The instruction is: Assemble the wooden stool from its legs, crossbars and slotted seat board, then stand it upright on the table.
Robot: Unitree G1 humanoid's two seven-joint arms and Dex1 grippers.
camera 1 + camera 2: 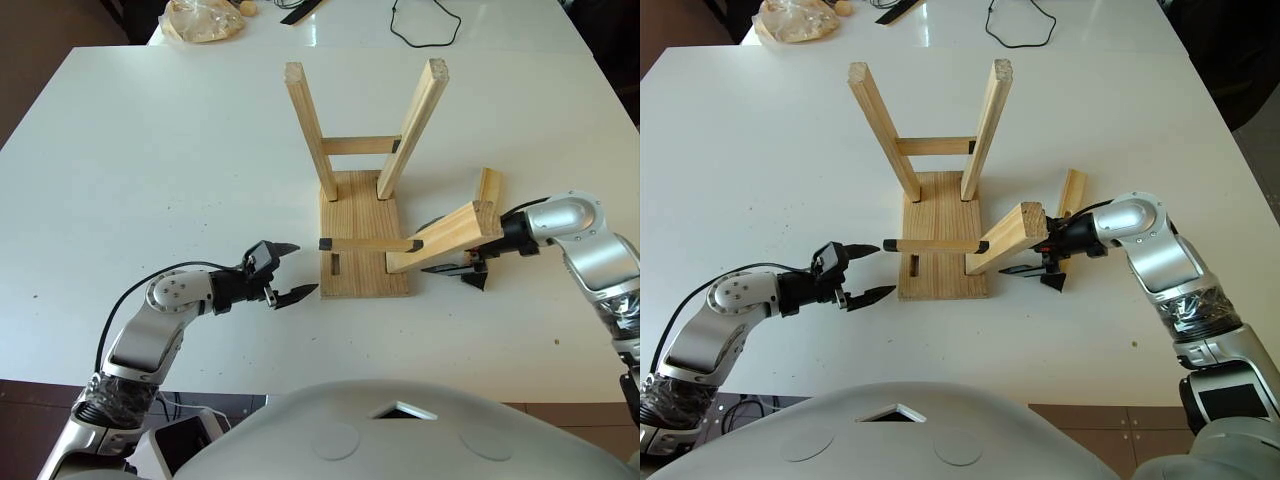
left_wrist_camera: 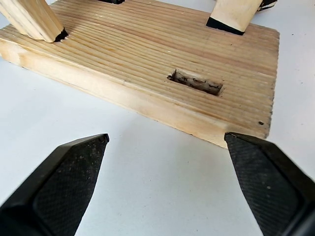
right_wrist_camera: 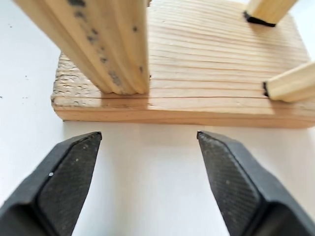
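Fingers (image 2: pixel 74 182) apart on both: left gripper (image 1: pixel 305 268) near-left of pale slotted wooden seat board (image 1: pixel 360 215), right gripper (image 1: pixel 452 277) just right of it. Board flat on white table (image 1: pixel 150 150), 2 wooden legs (image 1: pixel 312 130) upright at far end.

Seat board (image 1: pixel 365 270) flat on the table (image 1: pixel 150 150), two legs (image 1: pixel 310 130) up on its far end, third leg (image 1: pixel 445 238) leaning near-right.
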